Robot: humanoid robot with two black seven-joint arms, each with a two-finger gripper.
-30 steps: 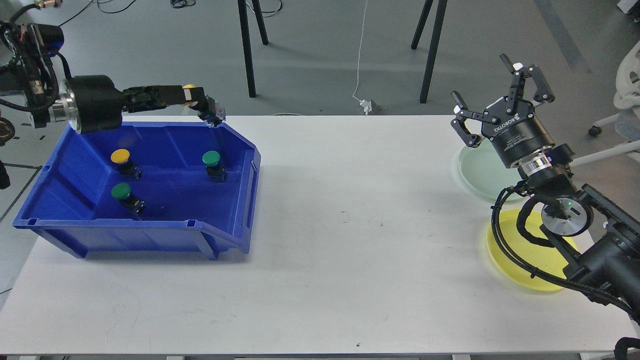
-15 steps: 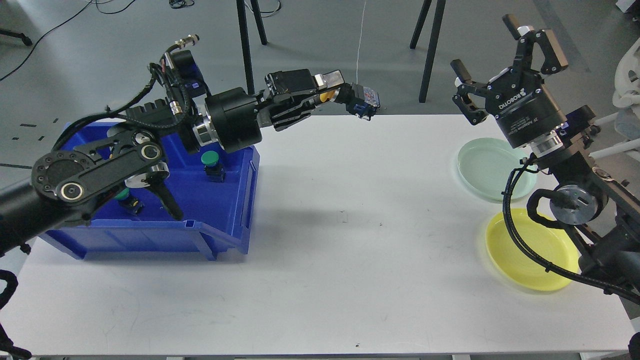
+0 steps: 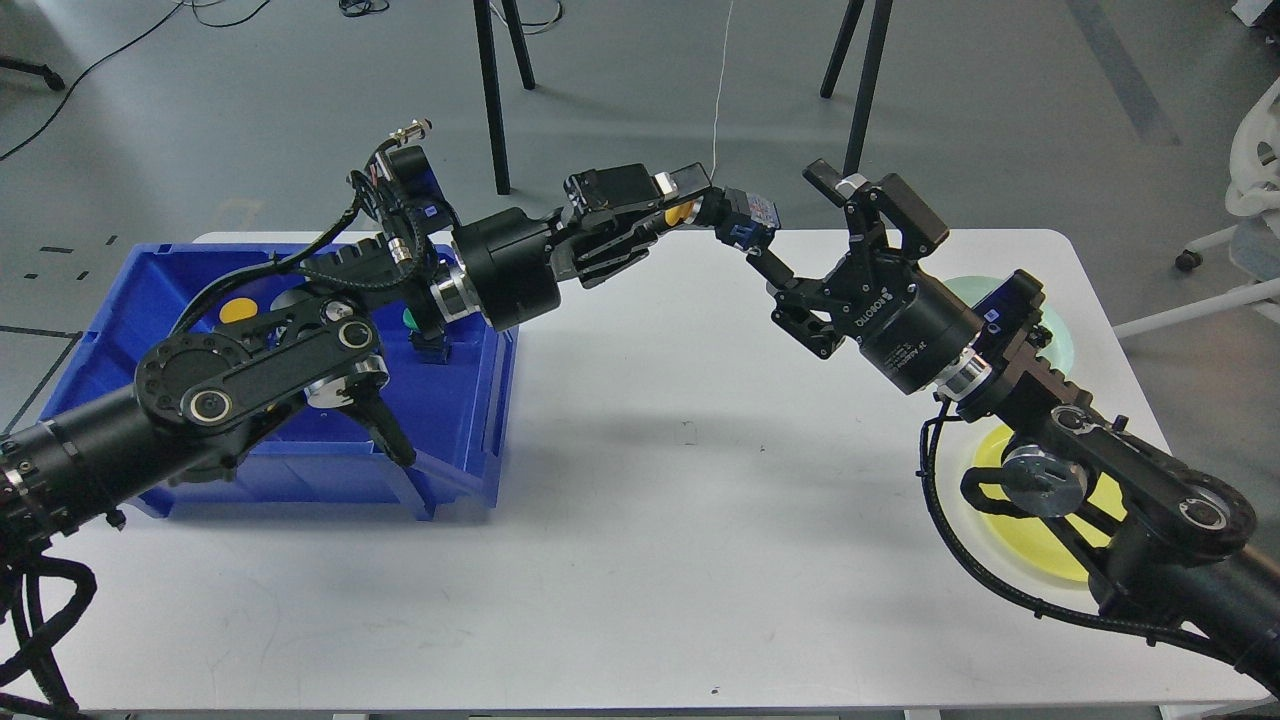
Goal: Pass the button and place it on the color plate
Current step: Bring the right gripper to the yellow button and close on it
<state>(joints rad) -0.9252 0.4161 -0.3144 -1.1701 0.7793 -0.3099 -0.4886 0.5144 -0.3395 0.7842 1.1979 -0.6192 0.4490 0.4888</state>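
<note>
My left gripper (image 3: 690, 203) is shut on a yellow-capped button (image 3: 683, 212); the button's black and blue base (image 3: 748, 215) sticks out to the right, above the table's far edge. My right gripper (image 3: 788, 215) is open, its two fingers spread wide just to the right of the base; I cannot tell if they touch it. The yellow plate (image 3: 1035, 545) lies at the right front, partly hidden by my right arm. The pale green plate (image 3: 1062, 340) lies behind it, mostly hidden.
A blue bin (image 3: 460, 400) stands at the left, partly covered by my left arm. In it I see a yellow button (image 3: 238, 310) and part of a green button (image 3: 410, 320). Black stand legs (image 3: 492, 100) rise beyond the table.
My left arm carried the yellow button from over the bin rightward to the table's middle. My right gripper swung left from over the plates to the button's base, still open.
</note>
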